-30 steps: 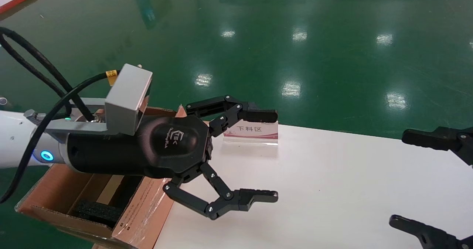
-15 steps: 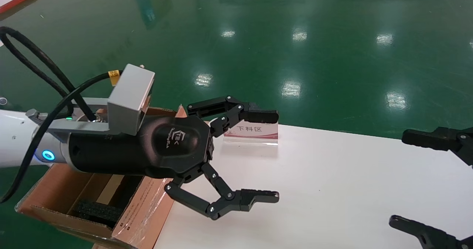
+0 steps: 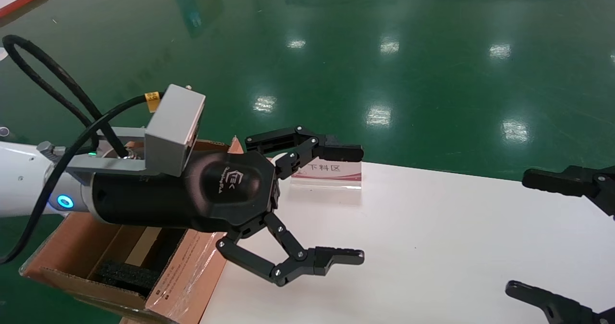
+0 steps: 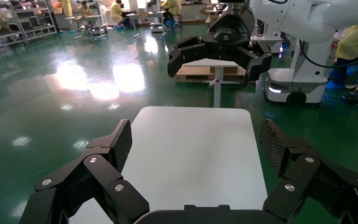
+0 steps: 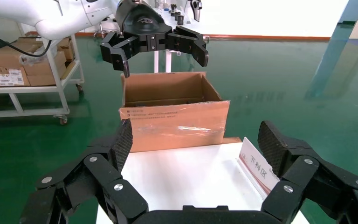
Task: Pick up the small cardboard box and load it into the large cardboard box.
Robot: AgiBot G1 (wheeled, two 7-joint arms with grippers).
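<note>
A smooth white rectangular table (image 3: 432, 247) with rounded corners stands on a glossy green floor (image 3: 384, 50) that mirrors rows of ceiling lights. Beyond it the room is a workshop: metal shelving carrying cartons, another white robot on a wheeled base (image 4: 303, 28), and people in yellow coats at benches far back. A small clear sign stand with a pink-and-white card (image 3: 329, 172) sits on the table's far edge.

The big brown corrugated carton with upright flaps (image 3: 120, 261) stands on the floor hard against the table's left end. It is open at the top, black foam (image 3: 127, 273) lying inside, and its taped, printed flap (image 3: 185, 271) leans on the table's edge. In the head view its long axis seems to run along that table end, away from the robot (much of it is hidden under the arm).

The left gripper (image 3: 353, 204) hangs above the carton's table-side wall, pointing rightward over the table, its fingers (image 3: 338, 256) spread wide with nothing between them. The right gripper (image 3: 538, 237) is at the table's right end, facing the carton, fingers (image 3: 543, 177) likewise wide apart and empty.

The small cardboard box appears on the table in none of the views.
</note>
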